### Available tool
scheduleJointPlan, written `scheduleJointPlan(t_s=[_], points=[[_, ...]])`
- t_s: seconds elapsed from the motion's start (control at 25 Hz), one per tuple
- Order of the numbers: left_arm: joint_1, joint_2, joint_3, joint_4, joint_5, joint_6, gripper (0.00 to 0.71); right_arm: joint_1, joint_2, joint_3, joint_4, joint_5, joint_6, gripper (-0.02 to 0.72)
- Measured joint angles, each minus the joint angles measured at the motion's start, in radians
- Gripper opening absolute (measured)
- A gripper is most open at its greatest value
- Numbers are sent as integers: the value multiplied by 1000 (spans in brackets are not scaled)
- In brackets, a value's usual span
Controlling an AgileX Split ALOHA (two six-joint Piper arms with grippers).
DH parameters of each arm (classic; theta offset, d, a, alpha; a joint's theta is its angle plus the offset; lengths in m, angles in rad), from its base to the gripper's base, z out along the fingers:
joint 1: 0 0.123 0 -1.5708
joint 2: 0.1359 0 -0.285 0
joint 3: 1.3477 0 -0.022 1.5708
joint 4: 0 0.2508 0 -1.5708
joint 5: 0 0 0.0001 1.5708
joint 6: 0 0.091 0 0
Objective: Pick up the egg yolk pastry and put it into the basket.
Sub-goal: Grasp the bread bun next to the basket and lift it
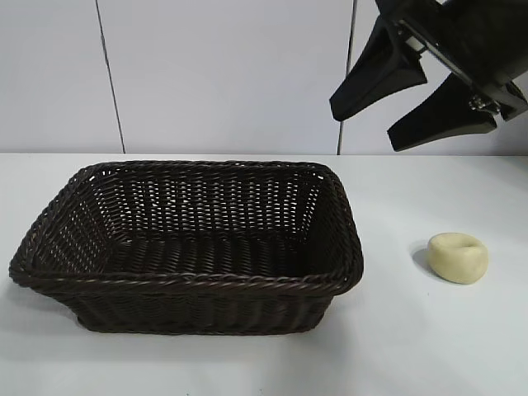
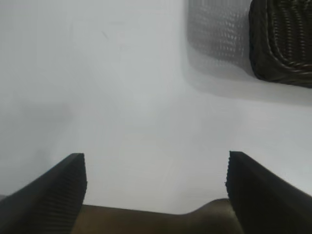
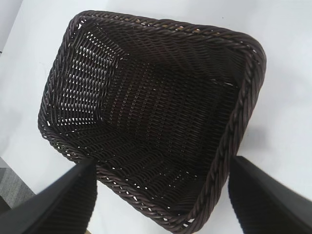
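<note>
Pastry: the small pale yellow rounded egg yolk pastry [image 1: 458,257], dented on top, lies on the white table [image 1: 429,346] near its right edge, apart from the basket.
Basket: the large dark brown woven wicker basket [image 1: 190,285] sits left of the pastry, nothing inside.
Right hand: the right hand [image 1: 403,109] hangs high above the table's far right, fingers spread wide, holding nothing.
Left hand: the left hand [image 2: 156,187] is high over bare table beside a basket corner, spread wide, holding nothing.

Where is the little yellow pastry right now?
In the exterior view the egg yolk pastry sits on the white table, right of the basket, below the raised right gripper.
</note>
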Motion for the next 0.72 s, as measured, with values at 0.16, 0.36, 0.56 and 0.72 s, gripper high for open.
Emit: scheduleJointPlan(t_s=[0.16, 0.36, 0.56, 0.72], points=[[-3, -74, 0, 0, 4, -1, 571, 0, 0, -27, -14, 24, 43, 538], [-3, -76, 0, 0, 7, -1, 571, 0, 0, -93, -128, 55, 174, 538], [-3, -76, 0, 0, 7, -1, 571, -28, 0, -137, -319, 103, 326, 538], [-3, -76, 0, 0, 7, -1, 571, -138, 0, -138, -363, 128, 349, 538]])
